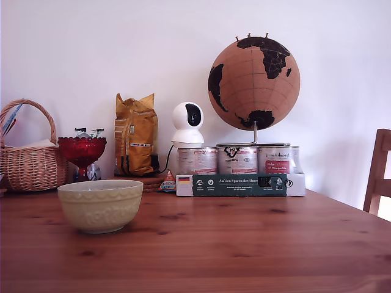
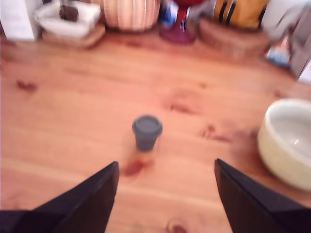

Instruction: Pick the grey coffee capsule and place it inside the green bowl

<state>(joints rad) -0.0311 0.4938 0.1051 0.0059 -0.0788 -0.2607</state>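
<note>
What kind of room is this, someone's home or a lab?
Most likely a home, perhaps a dining room. A wooden table stands against a plain wall, with a cork globe, a wicker basket and a wooden chair at its edge. Nothing here looks like laboratory equipment.

At the far edge of the table, the green cardboard tray (image 1: 239, 184) read "Auf den Spuren der Ahnen", beside a German flag. The cans' labels (image 1: 237, 160) were too small to read.

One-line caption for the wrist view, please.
Open hand above a wooden table, an upright grey coffee capsule ahead between its fingers, green bowl off to one side.
</note>
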